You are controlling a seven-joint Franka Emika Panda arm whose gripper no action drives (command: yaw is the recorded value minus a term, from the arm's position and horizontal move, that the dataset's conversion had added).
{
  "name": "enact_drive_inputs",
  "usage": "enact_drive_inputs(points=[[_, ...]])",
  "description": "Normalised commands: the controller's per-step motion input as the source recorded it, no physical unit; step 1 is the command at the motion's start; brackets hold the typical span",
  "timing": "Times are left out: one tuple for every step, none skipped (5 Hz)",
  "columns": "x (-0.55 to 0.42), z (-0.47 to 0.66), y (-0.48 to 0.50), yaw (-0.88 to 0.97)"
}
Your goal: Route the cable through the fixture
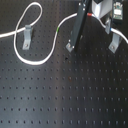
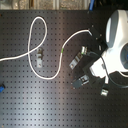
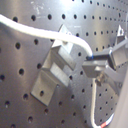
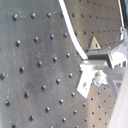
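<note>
One white cable (image 1: 30, 61) is being counted in both exterior views, lying on one black perforated board (image 1: 65, 95), and one white robot arm (image 2: 117, 37) is being seen in the second exterior view. Two grey brackets are being made out clearly in the first exterior view, a left one (image 1: 26, 36) and a right one (image 1: 114, 42), while further small grey pieces near the arm in the second exterior view are too blurred to be counted. One small blue object (image 2: 1, 89) is being shown at the second exterior view's left edge.
</note>
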Motion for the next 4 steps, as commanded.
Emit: enact_drive_inputs(points=[[0.006,-0.23,-0.500,0.00],[-0.041,-0.02,-0.162,0.00],[-0.012,0.00,-0.008,0.00],[-0.067,0.00,0.053,0.01]])
